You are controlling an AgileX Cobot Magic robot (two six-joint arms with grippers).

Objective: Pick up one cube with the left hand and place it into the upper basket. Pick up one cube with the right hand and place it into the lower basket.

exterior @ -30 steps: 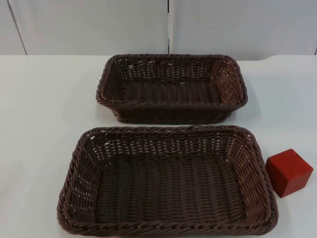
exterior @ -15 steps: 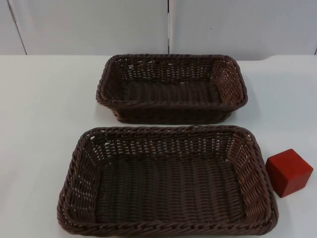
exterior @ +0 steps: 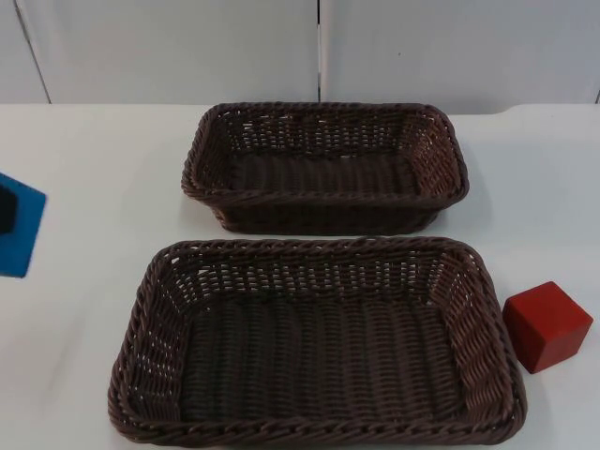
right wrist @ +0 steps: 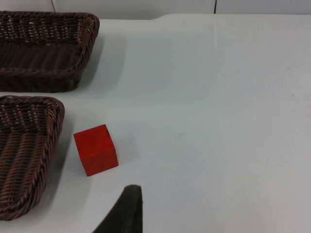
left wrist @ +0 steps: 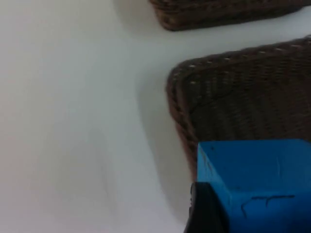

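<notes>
Blue cube [exterior: 19, 225]: at the table's left edge in the top view, clear of both baskets; in the left wrist view [left wrist: 257, 184] it sits close before the camera with a black fingertip against its side.
Left gripper [left wrist: 243, 213]: clamped on the blue cube, carrying it above the table to the left of the baskets.
Upper basket [exterior: 325, 197]: empty, near the wall, well to the right of the blue cube.
Lower basket [exterior: 314, 429]: empty, nearest the camera; its left corner lies just past the blue cube in the left wrist view.
Red cube [exterior: 547, 325]: on the table just beside the lower basket's right wall, not touching it; in the right wrist view [right wrist: 95, 149] it lies free, ahead of the fingertip.
Right gripper: I cannot tell its state; one fingertip [right wrist: 127, 208] hangs near the red cube, and this arm appears to wait.
Step in hand: carrying the blue cube toward the upper basket, as I judge it.
Next move: swing right and toward the wall, keep the cube above the upper rim, release over the basket's floor; then the right arm takes the red cube.
</notes>
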